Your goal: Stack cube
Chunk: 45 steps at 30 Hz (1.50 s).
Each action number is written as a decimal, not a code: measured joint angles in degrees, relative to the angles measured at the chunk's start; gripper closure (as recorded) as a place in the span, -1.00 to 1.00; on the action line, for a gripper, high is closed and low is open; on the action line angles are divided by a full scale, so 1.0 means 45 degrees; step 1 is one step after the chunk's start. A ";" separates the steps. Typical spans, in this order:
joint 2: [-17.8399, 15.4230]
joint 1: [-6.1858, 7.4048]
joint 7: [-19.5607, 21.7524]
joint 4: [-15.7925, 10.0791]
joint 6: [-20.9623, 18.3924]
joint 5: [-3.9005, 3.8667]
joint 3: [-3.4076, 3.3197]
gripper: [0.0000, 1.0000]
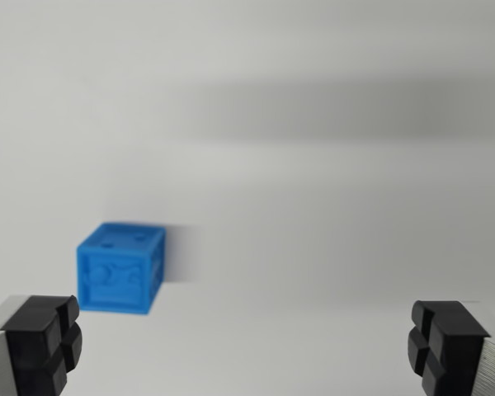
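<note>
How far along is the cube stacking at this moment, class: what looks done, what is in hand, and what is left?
Done: nothing that shows; the blue cube sits alone on the white surface, with nothing on it.
In hand: nothing. The gripper is open and empty, its fingers wide apart, the cube lying toward the wrist view's left, beyond the left finger.
Left: centring on the cube, grasping it and stacking it. No second cube is in view.

- The surface (330,247) was plain white and matte, and it filled the wrist view; none of its edges or corners showed.
- A blue cube (120,266) sat directly on it, upright, toward the wrist view's lower left, with raised markings on its faces too blurred to read.
- A broad soft shadow band lay across the surface's upper part.
</note>
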 joint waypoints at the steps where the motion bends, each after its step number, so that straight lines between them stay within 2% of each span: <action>1: -0.0020 0.0039 0.0086 -0.0106 0.0078 0.0000 0.0035 -1.00; 15: -0.0210 0.0615 0.1271 -0.1359 0.1141 0.0000 0.0505 -1.00; 26: -0.0214 0.1179 0.2435 -0.2310 0.2093 0.0000 0.0979 -1.00; 38: 0.0037 0.1793 0.3755 -0.3061 0.3085 -0.0021 0.1491 -1.00; 41: 0.0212 0.1911 0.3984 -0.3166 0.3387 -0.0103 0.1564 -1.00; 45: 0.0901 0.1895 0.4154 -0.3180 0.4046 -0.0330 0.1529 -1.00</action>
